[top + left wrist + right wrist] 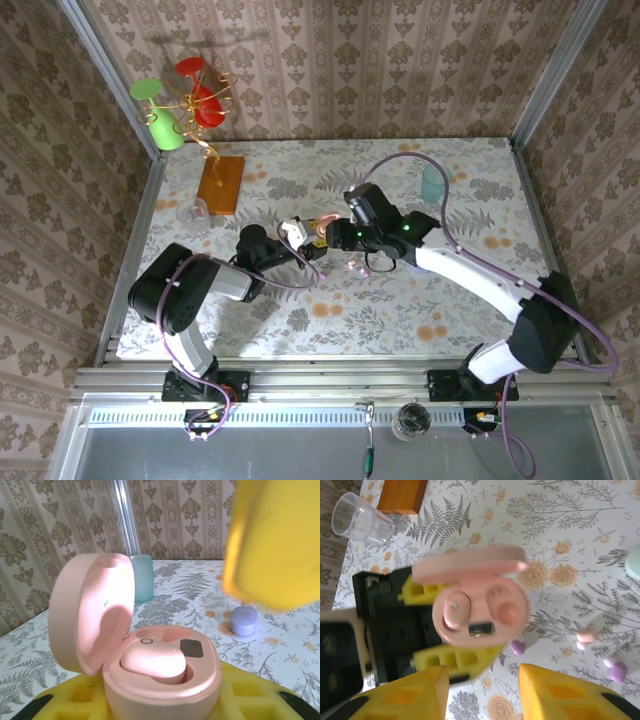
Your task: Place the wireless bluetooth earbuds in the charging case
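Closest to the right wrist camera, the right fingers stand partly open with nothing between them, poised just above the charging case. The left fingers clamp the case by its lower shell, and its lid is swung open. It appears to be held up off the counter. A seated bud fills one well of the case. The other well is empty.

Loose earbuds lie on the counter under and beside the case. A lilac bud is nearest it, a pink bud lies farther out, and a second lilac bud farther again. Well beyond the case stand a teal cup and a clear glass.

The buds look featherlight, hard, glossy and rounded, so I judge that one could easily squirt out of a pinch or skid away. I would take one across its broadest part with light pressure, fingertips low against the counter, never by a tapering end.
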Motion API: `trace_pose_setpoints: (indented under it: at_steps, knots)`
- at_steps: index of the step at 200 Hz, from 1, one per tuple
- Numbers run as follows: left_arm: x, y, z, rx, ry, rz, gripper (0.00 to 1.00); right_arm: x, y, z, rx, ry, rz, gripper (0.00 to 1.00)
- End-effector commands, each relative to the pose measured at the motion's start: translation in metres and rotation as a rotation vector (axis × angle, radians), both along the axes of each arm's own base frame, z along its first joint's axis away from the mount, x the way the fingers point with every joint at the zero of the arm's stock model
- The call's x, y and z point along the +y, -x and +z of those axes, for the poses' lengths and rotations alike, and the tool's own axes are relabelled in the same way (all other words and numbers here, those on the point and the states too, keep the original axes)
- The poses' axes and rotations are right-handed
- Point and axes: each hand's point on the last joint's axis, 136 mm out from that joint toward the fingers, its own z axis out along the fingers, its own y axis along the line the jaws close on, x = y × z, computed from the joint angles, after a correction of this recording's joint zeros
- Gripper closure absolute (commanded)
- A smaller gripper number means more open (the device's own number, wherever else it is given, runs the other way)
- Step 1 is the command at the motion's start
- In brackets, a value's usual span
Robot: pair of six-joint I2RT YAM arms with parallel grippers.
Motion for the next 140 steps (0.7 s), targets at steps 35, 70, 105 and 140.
trace_pose_setpoints:
  at_steps: [35, 70, 105, 140]
  knots:
    - [0.023, 0.002, 0.022, -0.022, 0.047, 0.029, 0.67, -0.062, -0.004, -0.015, -0.006, -0.037, -0.181, 0.57]
    - [0.039, 0.004, 0.025, -0.023, 0.050, 0.069, 0.67, -0.063, -0.011, -0.062, 0.131, -0.018, -0.228, 0.58]
    - [0.057, 0.005, 0.029, -0.025, 0.060, 0.114, 0.67, -0.049, -0.021, -0.110, 0.238, -0.007, -0.240, 0.58]
    - [0.068, 0.004, 0.028, -0.003, 0.069, 0.142, 0.67, -0.037, -0.027, -0.140, 0.297, -0.004, -0.227, 0.58]
